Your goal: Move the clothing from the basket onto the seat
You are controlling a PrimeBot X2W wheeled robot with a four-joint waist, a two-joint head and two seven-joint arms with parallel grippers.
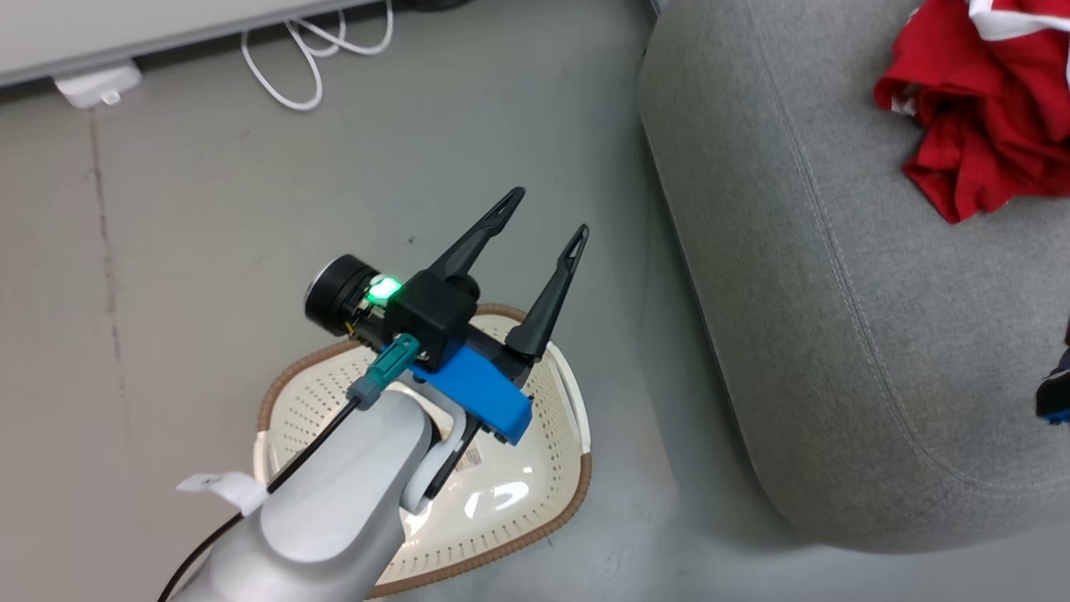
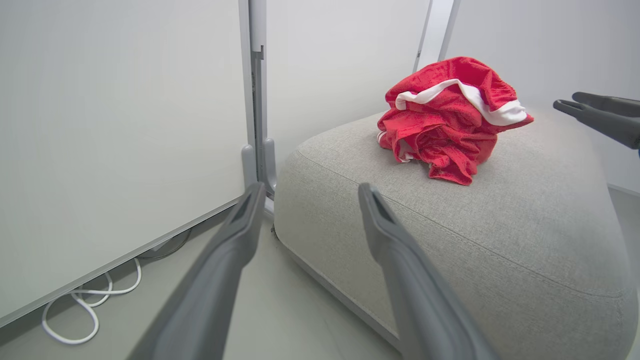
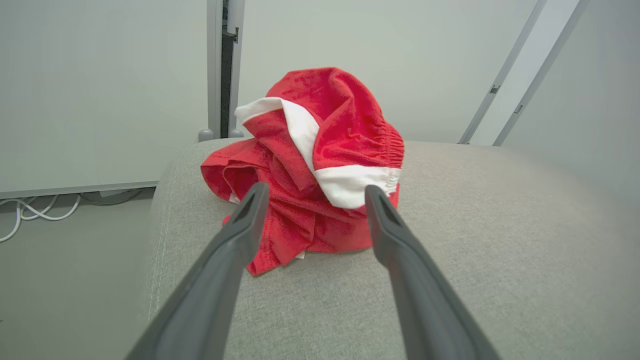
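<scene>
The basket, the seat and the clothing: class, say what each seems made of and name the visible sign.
The basket: likely moulded plastic, glossy cream, given punched holes and glare; brown woven-look rim. The seat: matt grey woven upholstery fabric, weave and stitched seam showing. The clothing: soft thin textile, perhaps synthetic sportswear, judging by crumpled folds and gathered waistband.

Red clothing (image 3: pixel 320 150), perhaps two pieces, lies heaped on the grey seat (image 3: pixel 475 240).

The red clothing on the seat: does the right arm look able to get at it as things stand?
Probably yes. In the right wrist view the right pincer stands open and empty, and the clothing lies directly ahead of it on the seat, with nothing between them.
</scene>
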